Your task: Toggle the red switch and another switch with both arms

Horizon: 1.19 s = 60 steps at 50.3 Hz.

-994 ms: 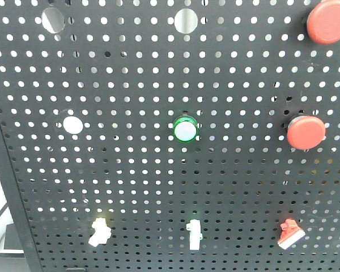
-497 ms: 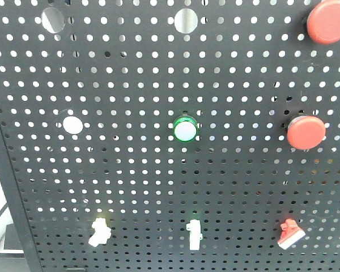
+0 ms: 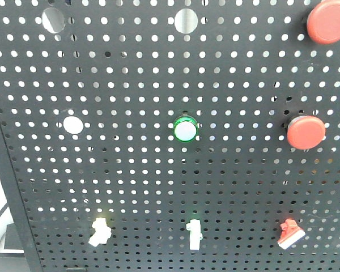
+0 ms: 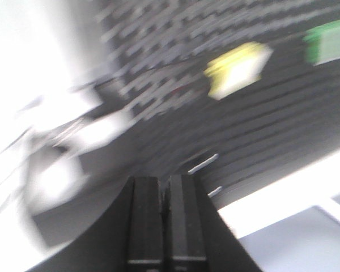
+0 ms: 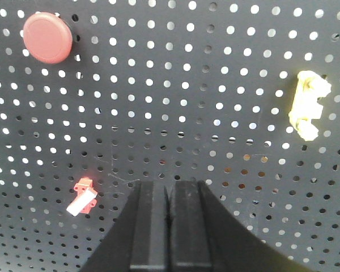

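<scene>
The red switch (image 3: 289, 233), a small red base with a short white lever, sits low on the right of the black pegboard (image 3: 158, 181). The right wrist view shows it as the red switch (image 5: 84, 198), left of and apart from my right gripper (image 5: 168, 190), which is shut on nothing. Another switch (image 3: 100, 230), a white toggle under a pale yellow glow, sits low on the left. In the blurred left wrist view it is another switch (image 4: 236, 69), well ahead of my left gripper (image 4: 165, 184), which is shut and empty. Neither gripper shows in the front view.
A white toggle with a green base (image 3: 194, 234) sits between the two switches. Above are a green-ringed button (image 3: 185, 131) and two big round red buttons (image 3: 306, 131), (image 3: 328, 21). A pale yellow toggle (image 5: 307, 105) shows at the right of the right wrist view.
</scene>
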Motion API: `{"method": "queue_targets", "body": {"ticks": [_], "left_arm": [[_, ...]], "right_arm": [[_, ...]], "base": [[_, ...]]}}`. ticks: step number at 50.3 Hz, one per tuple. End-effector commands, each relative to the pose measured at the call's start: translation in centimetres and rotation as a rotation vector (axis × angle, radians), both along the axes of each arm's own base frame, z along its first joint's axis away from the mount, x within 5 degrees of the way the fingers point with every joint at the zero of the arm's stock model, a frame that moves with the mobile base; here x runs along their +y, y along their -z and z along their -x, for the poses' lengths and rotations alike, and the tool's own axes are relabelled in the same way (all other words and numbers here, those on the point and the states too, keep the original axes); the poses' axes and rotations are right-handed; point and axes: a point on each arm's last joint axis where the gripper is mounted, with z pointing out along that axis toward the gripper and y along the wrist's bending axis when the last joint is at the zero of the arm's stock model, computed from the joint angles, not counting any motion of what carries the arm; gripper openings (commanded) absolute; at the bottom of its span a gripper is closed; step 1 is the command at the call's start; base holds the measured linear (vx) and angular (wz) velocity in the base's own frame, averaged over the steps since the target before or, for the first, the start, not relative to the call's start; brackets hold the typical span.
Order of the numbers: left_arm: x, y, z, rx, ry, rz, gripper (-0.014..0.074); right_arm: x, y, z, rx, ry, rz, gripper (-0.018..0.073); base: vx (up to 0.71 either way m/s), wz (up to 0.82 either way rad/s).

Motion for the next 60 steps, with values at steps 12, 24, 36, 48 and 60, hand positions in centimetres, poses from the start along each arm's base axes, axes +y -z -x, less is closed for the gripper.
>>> {"method": "queue_targets", "body": {"ticks": [12, 24, 36, 48, 60], "left_arm": [[1.2, 5.6, -0.8, -0.116, -0.156, 0.158, 0.0003], [1.2, 6.0, -0.9, -0.110, -0.157, 0.147, 0.0003], [1.2, 6.0, -0.9, -0.106, -0.157, 0.146, 0.0003], [1.2, 6.0, -0.9, -0.106, -0.157, 0.146, 0.0003], [1.2, 6.0, -0.9, -0.106, -0.157, 0.146, 0.0003]], "right_arm": [[-0.1, -1.5, 0.0, -0.092, 0.015, -0.001, -0.0006], [-0.1, -1.5, 0.0, -0.092, 0.015, -0.001, -0.0006], [-0.1, -1.5, 0.0, -0.092, 0.015, -0.001, -0.0006], [-0.1, -1.5, 0.0, -0.092, 0.015, -0.001, -0.0006], [-0.1, -1.5, 0.0, -0.092, 0.015, -0.001, -0.0006]], "base": [[0.00, 0.00], [0.00, 0.00], [0.00, 0.00], [0.00, 0.00], [0.00, 0.00]]}}
